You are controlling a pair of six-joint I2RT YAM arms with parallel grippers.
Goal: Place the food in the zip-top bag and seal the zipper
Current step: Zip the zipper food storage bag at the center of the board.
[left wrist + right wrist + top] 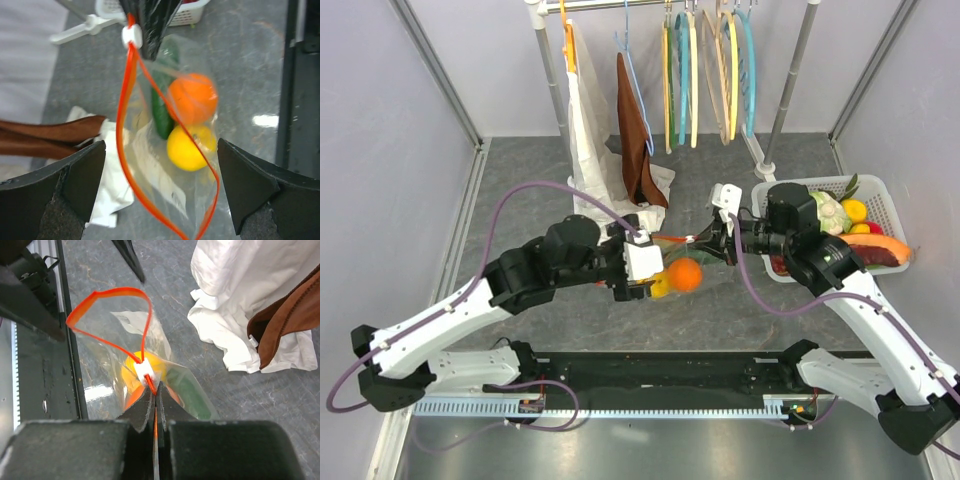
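The clear zip-top bag hangs between my grippers just above the table. Inside it are the orange, the dark green cucumber and the yellow fruit. The orange-red zipper gapes in an open loop. Its white slider sits at the far end. My right gripper is shut on the zipper strip right behind the slider. My left gripper is wide open, with the near end of the bag mouth between its fingers but not touching them.
A white slatted basket with a cabbage, a meat slab and other toy food stands at the right. White cloth and brown cloth hang from the rack at the back onto the table. Coloured hangers hang above. A black rail runs along the near edge.
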